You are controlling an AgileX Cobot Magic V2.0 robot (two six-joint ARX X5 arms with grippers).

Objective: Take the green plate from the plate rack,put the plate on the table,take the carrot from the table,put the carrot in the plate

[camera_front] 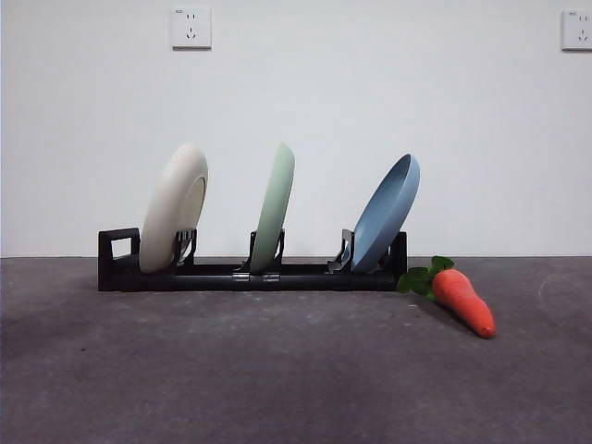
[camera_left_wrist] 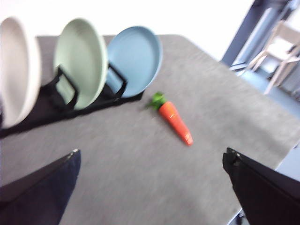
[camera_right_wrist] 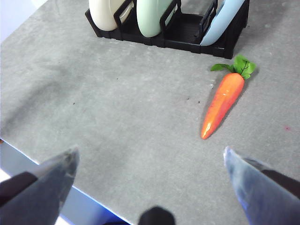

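The green plate (camera_front: 275, 205) stands upright in the middle slot of the black plate rack (camera_front: 250, 275), between a cream-white plate (camera_front: 174, 207) and a blue plate (camera_front: 386, 213). The carrot (camera_front: 462, 300) lies on the dark grey table (camera_front: 277, 370) just right of the rack, leaves toward the rack. In the left wrist view the green plate (camera_left_wrist: 80, 60), the rack (camera_left_wrist: 47, 105) and the carrot (camera_left_wrist: 176, 121) lie well ahead of my open, empty left gripper (camera_left_wrist: 150, 187). In the right wrist view my right gripper (camera_right_wrist: 150, 173) is open and empty above the table's edge, short of the carrot (camera_right_wrist: 223, 103) and the green plate (camera_right_wrist: 152, 18).
Neither arm shows in the front view. Two wall sockets (camera_front: 191, 28) sit on the white wall behind. The table's edge (camera_right_wrist: 56, 168) runs under the right gripper. Chairs (camera_left_wrist: 281, 47) stand beyond the table in the left wrist view.
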